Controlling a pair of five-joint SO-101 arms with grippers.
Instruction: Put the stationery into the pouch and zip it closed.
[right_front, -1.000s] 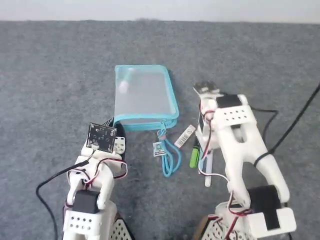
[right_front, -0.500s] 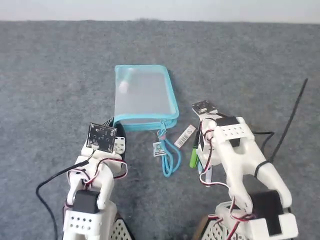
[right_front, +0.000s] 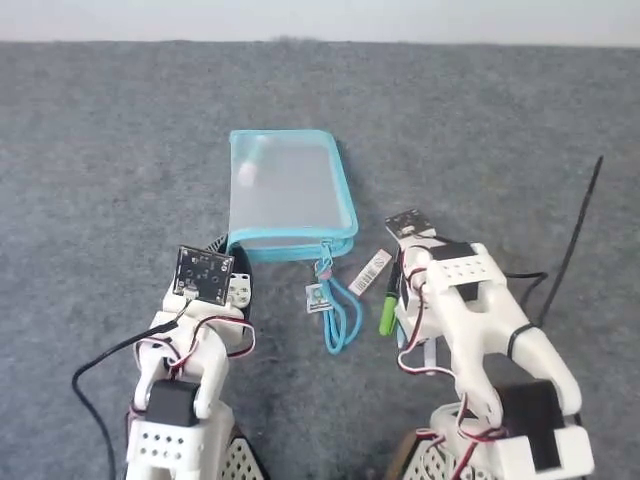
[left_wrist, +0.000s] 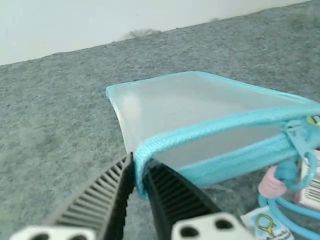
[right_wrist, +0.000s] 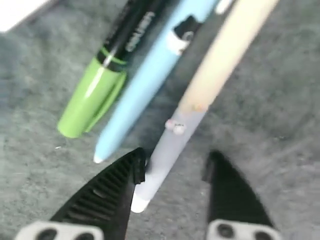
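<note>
The translucent pouch (right_front: 288, 195) with a turquoise zipper edge lies flat at the table's middle. My left gripper (left_wrist: 139, 181) is shut on the pouch's (left_wrist: 200, 115) near left corner, pinching the zipper edge. To the right of the pouch lie a green highlighter (right_front: 387, 313), a light blue pen (right_wrist: 145, 85) and a cream pen (right_wrist: 200, 85), side by side. My right gripper (right_wrist: 175, 162) hangs open just above them, its jaws on either side of the cream pen's pale end. In the high view the right arm (right_front: 450, 290) covers most of the pens.
A blue lanyard loop (right_front: 340, 315) with a small tag trails from the zipper pull toward the near edge. A barcode label (right_front: 370, 272) lies between the pouch and the pens. Grey carpet-like cloth (right_front: 120, 140) covers the table. Cables run at the right.
The right arm has drawn back toward the near edge and come down over the pens. The left arm and the pouch have not moved.
</note>
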